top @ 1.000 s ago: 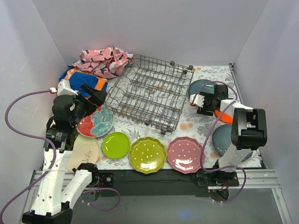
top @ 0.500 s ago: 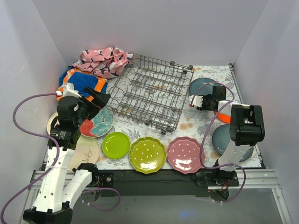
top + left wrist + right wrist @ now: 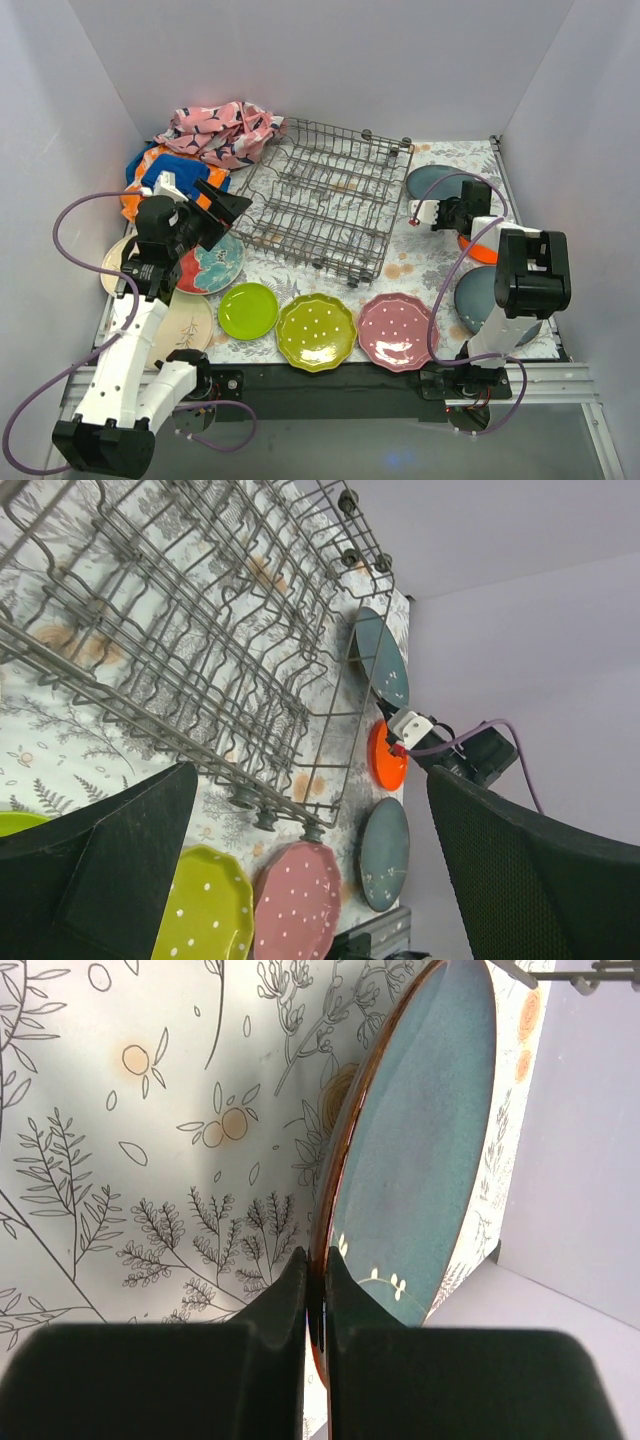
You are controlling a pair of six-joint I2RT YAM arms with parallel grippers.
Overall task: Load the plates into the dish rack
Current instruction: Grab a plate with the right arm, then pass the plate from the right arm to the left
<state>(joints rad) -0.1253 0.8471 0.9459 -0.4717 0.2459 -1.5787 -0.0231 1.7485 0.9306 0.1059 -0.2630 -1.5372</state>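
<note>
From above, the dish rack (image 3: 325, 200) sits in the far middle of the bench (image 3: 415, 262), askew to its edges and with no plate in it. The right pincer (image 3: 440, 213) reaches toward the far right corner, where a blue-grey plate (image 3: 428, 182) lies just beside the rack's right-hand end. The pincer meets that plate at its near rim. The orange plate (image 3: 480, 250) and a second blue-grey plate (image 3: 478, 298) lie along the right edge, nearer the arm's base. The left pincer (image 3: 225, 210) hangs with its fingers spread wide and nothing in them, over the red flowered plate (image 3: 210, 265) at the rack's left side.

The left wrist view shows those fingers standing far apart. Past them are the rack (image 3: 200, 650), then the far plate (image 3: 380, 660) and the orange plate (image 3: 387, 758) in a line down the right edge.

In the right wrist view the right pincer (image 3: 316, 1295) is clamped on the plate's (image 3: 420, 1150) brown rim, with the glazed face stretching away from the fingers. Whether the plate has left the bench cannot be told.

The right arm is the nearer one for this plate, and the rack lies to its left. A round plate has no long axis, so its face is what matters. It looks tilted now, and I judge it must be tipped on edge and lined up with a gap between the tines.
</note>
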